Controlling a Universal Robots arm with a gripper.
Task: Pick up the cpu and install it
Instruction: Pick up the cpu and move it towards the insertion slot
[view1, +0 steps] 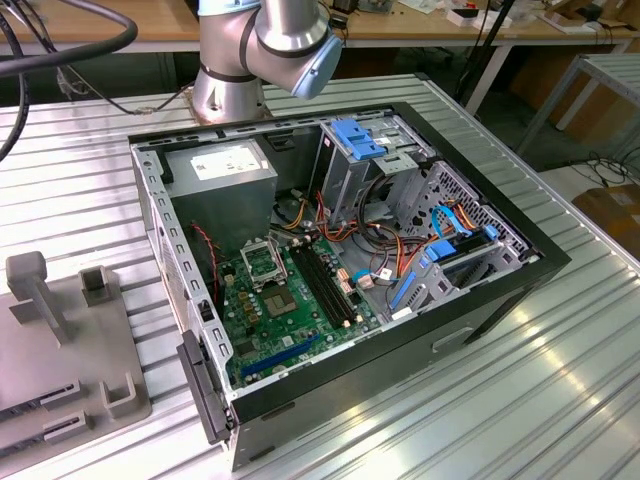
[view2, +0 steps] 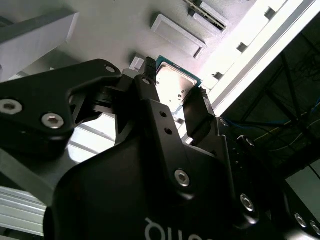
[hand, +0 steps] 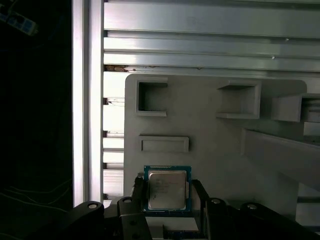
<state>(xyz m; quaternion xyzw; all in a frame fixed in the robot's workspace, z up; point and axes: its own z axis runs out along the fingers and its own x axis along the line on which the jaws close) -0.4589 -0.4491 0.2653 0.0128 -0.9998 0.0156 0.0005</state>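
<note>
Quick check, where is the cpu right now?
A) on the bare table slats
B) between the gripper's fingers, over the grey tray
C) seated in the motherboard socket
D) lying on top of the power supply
B: in the first wrist view the cpu sits clamped in the gripper, with the grey tray behind it.

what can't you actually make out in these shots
First wrist view: one edge of the cpu hidden behind the gripper.
Exterior view: arm cut off by the top edge.
Exterior view: grey tray cut off by the left edge.
Exterior view: socket too small to show its pins.
</note>
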